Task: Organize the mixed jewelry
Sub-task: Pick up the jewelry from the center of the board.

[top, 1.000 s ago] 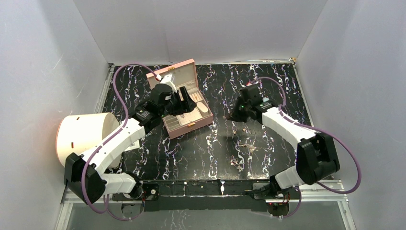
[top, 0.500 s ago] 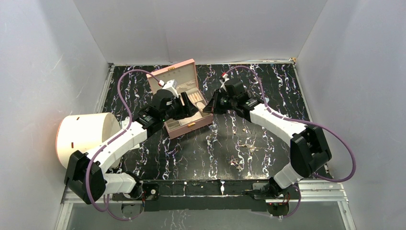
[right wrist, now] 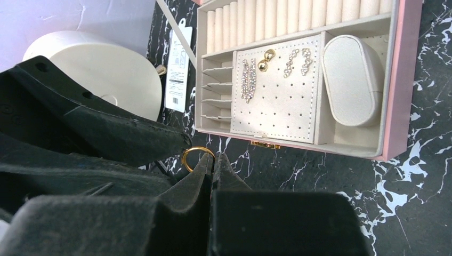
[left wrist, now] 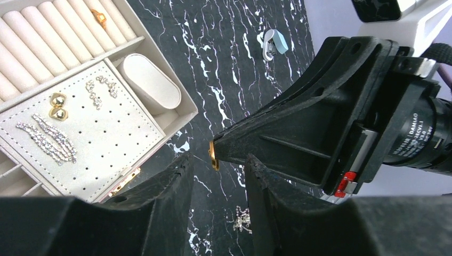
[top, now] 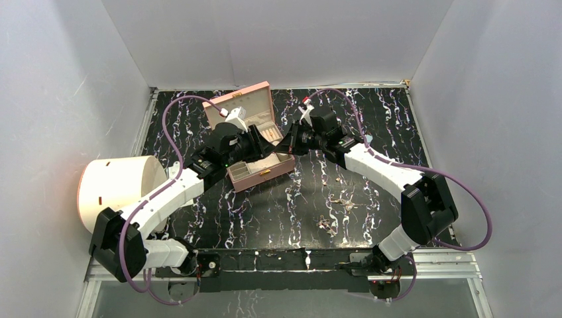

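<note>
My right gripper (right wrist: pixel 213 160) is shut on a thin gold ring (right wrist: pixel 197 149), held in the air just off the open pink box's (top: pixel 246 99) front right corner. The ring (left wrist: pixel 213 155) stands edge-on between the tips of my left gripper (left wrist: pixel 217 158). That gripper is open, with a finger (right wrist: pixel 128 136) on either side of the ring and a gap to it. More of the mixed jewelry lies loose on the black marble table (top: pixel 371 119): silvery chain pieces (top: pixel 343 202), a small cluster (top: pixel 327 225) and a pale blue bit (left wrist: pixel 274 41).
The box tray holds gold studs (right wrist: pixel 263 64) and sparkly earrings (right wrist: pixel 248 80) on a white perforated pad, beside an oval cushion (right wrist: pixel 352 80). A round cream container (top: pixel 116 189) stands at the left, with a white barcode tag (right wrist: pixel 177 80) next to it.
My right arm has swung left from mid-table to the box's corner, carrying the ring. The left gripper has barely moved, but its jaws have narrowed around the ring.
</note>
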Action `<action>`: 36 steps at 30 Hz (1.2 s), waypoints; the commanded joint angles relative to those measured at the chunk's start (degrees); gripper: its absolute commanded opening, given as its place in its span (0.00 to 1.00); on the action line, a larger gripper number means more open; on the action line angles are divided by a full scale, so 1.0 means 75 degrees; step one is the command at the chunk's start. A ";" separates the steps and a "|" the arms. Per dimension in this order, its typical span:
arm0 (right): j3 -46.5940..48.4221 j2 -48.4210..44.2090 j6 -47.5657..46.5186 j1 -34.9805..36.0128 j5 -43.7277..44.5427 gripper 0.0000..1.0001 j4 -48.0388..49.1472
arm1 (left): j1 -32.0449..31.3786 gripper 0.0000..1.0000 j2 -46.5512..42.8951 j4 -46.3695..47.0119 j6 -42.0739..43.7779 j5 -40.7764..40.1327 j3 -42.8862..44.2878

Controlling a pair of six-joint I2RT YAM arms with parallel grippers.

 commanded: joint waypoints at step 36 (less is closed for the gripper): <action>-0.0671 -0.0781 0.0575 -0.0141 0.0177 0.39 0.1197 | 0.0059 0.00 -0.0118 -0.0230 0.0160 -0.0272 0.0153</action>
